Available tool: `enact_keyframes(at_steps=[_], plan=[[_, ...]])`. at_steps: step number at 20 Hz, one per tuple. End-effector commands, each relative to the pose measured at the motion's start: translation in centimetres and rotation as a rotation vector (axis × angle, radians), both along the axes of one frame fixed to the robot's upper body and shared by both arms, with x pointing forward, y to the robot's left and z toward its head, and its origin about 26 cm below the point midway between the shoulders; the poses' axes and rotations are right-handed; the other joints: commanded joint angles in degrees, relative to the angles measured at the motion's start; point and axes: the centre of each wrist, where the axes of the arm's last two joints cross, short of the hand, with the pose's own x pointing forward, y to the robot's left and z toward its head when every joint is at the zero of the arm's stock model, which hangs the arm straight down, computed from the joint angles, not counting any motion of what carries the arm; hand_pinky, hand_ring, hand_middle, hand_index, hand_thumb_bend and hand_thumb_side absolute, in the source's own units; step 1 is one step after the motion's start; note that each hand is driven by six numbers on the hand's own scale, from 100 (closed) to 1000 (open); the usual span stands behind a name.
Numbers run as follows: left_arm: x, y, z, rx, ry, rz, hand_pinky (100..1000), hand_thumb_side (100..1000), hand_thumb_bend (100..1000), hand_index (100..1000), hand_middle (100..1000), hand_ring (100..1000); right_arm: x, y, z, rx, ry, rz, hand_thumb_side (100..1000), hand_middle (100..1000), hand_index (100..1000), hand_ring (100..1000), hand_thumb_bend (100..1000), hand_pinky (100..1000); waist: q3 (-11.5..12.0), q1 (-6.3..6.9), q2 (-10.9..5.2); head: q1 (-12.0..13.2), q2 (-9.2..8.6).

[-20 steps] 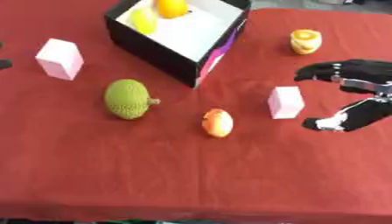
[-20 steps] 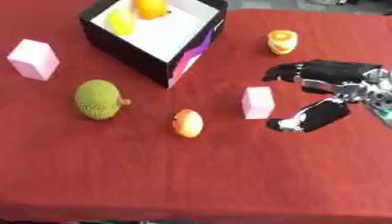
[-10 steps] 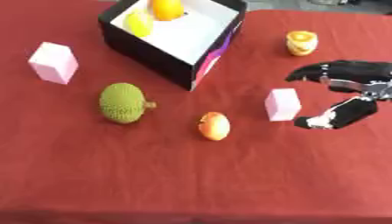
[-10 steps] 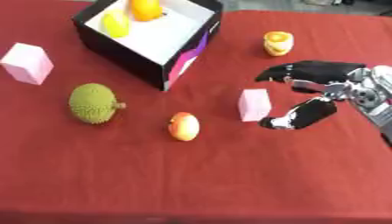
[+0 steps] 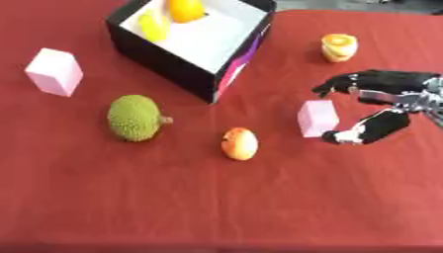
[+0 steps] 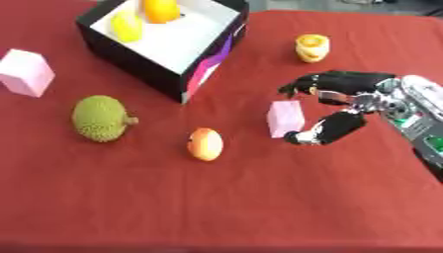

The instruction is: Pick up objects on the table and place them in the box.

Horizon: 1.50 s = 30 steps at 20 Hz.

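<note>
Red cloth table (image 5: 173, 197) — grey floor strip (image 6: 346, 6) beyond.

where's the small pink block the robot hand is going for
The small pink block stands right of centre on the red table, between the orange-red fruit on its left and the open right robot hand just beside it.

The box (image 5: 216, 69) is cut off at the top edge, its far wall out of frame. The orange fruit (image 5: 185, 9) inside is clipped there too. The right hand (image 6: 346, 106) shows its forearm cut by the right edge. Left hand unseen.
</note>
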Motion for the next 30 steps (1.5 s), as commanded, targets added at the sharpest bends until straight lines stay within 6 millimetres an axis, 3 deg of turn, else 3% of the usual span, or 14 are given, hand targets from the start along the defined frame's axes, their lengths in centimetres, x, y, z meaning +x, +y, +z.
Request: enact_keyframes(at_steps=[1,16,30], plan=[[-0.2,0.1,1.2,0.024,-0.035,0.009,742,700,185,831,797,827,0.2,-0.5,0.9,-0.006,-0.017,-0.003,728,810,1000,1000,448,1000,0.2,0.21,-0.65,-0.5,-0.74],[0.0,-0.1,1.5,0.027,-0.044,-0.001,735,700,186,827,790,822,0.7,-1.0,0.9,-0.007,-0.044,-0.030,741,818,1000,1000,448,1000,0.9,0.16,0.49,-1.1,-1.54],[0.1,-0.3,1.7,0.034,-0.049,-0.012,735,699,183,821,779,819,1.2,-1.6,0.2,0.004,-0.033,-0.061,700,743,895,979,455,1000,1.2,0.18,1.04,-1.6,-1.93]])
